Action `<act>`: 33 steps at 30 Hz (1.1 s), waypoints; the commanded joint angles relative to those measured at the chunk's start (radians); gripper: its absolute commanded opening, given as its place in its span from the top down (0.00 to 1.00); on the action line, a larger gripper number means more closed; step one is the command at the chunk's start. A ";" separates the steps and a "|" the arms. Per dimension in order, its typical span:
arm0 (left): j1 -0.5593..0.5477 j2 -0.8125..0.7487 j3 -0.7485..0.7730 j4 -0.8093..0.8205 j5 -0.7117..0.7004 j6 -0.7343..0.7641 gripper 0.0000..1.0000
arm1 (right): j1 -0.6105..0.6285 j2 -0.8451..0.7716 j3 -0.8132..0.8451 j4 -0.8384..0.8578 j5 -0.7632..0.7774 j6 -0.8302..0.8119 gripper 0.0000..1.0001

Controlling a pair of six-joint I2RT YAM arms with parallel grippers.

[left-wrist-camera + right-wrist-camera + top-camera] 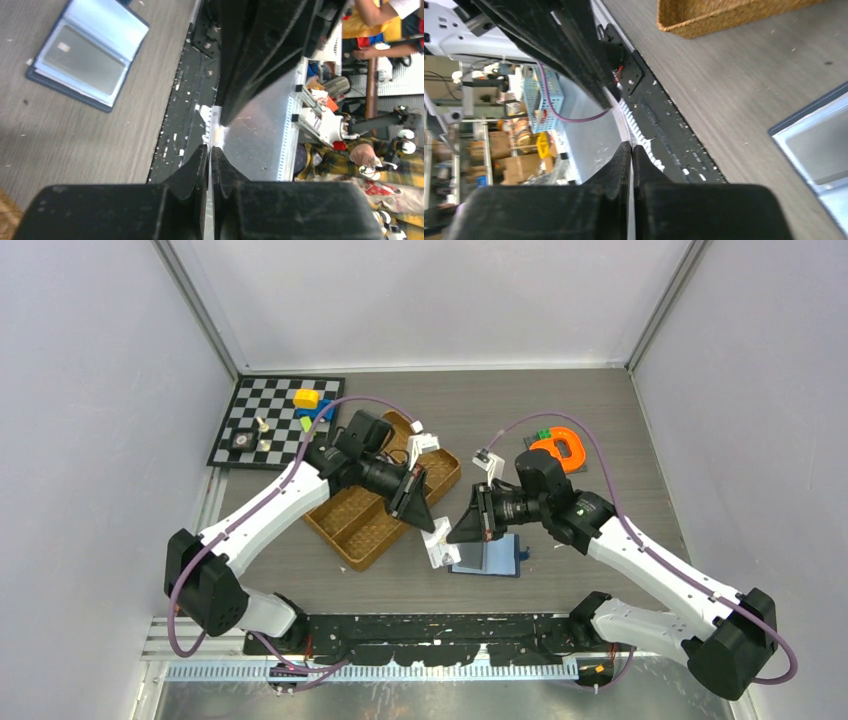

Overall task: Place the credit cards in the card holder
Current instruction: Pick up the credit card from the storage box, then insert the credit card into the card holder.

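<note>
Small dark navy folding card holder (505,552) lies opened flat on the grey wood-grain table (600,410), lighter blue inside facing up, near the front edge and a little right of centre. From the left wrist view we note one flat grey credit card (85,62) with a small gold chip, tucked in a clear sleeve on one page. Both arms reach inward and their black tips nearly meet just left of the holder. Left gripper (432,525) is clenched: its fingers (192,170) are pressed together with only a thin pale seam between them. Right gripper (452,537) hangs over the holder's left edge; its fingers (616,167) are likewise drawn tight, again with a hairline seam. Whether anything thin is pinched in either seam we cannot tell. A small white shape (437,552) sits just below the meeting tips; it is too small for us to identify. Woven brown divided tray (365,530) lies left of centre, partly under the left arm. Black-and-white checkered mat (250,410) sits at the back left, with a yellow block (306,398) on it. An orange object (558,448) rests at the back right.
</note>
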 commanded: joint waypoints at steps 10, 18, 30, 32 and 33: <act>-0.052 -0.044 -0.290 0.534 -0.441 -0.473 0.28 | -0.256 -0.035 -0.160 -0.151 0.274 0.077 1.00; -0.208 0.141 -0.280 0.552 -0.640 -0.560 0.32 | -0.361 0.014 -0.265 -0.151 0.243 0.053 1.00; -0.246 0.286 -0.253 0.559 -0.729 -0.578 0.38 | -0.368 0.109 -0.305 -0.075 0.164 0.011 1.00; -0.246 0.295 -0.251 0.553 -0.732 -0.574 0.40 | -0.367 0.121 -0.311 -0.058 0.152 0.006 0.99; -0.246 0.300 -0.251 0.551 -0.735 -0.572 0.40 | -0.368 0.124 -0.311 -0.056 0.150 0.004 0.99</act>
